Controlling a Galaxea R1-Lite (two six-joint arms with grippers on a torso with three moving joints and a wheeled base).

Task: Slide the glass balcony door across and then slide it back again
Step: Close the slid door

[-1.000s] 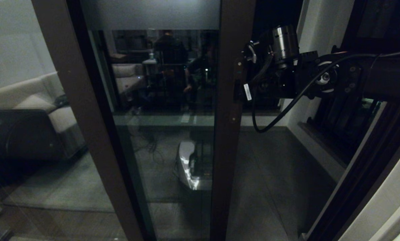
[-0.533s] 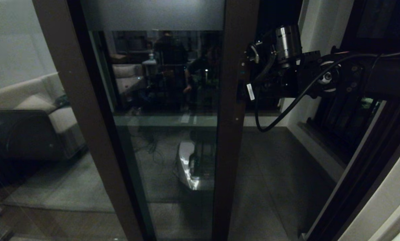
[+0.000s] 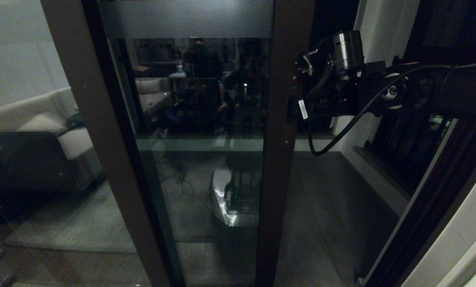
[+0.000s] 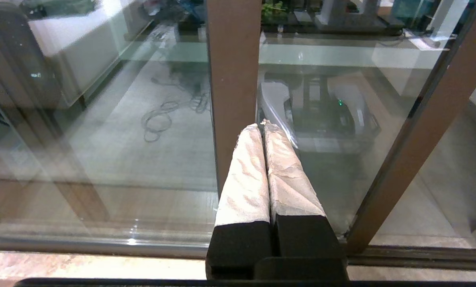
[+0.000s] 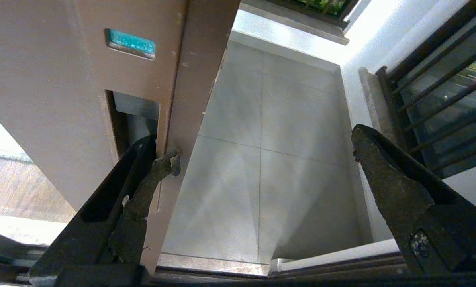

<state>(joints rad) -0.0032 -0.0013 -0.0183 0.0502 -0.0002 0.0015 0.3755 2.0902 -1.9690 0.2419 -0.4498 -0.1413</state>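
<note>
No words, numbers or brand marks can be read anywhere. A small teal label (image 5: 130, 41) sits on the brown frame of the glass balcony door (image 5: 62, 99), above the recessed handle slot, but whatever is printed on it cannot be made out. In the head view a small white tag (image 3: 302, 109) hangs on the cable of the right arm beside the door frame; no writing on it can be made out.

Dim room, pale sofa (image 3: 42, 123) sitting at left on a grey floor (image 3: 82, 223), tiled balcony floor (image 5: 261, 159) lying bright beyond, white wall (image 3: 375, 20) and black-framed side window (image 3: 413, 147) standing at right, cables (image 4: 162, 119) trailing across the floor.
</note>
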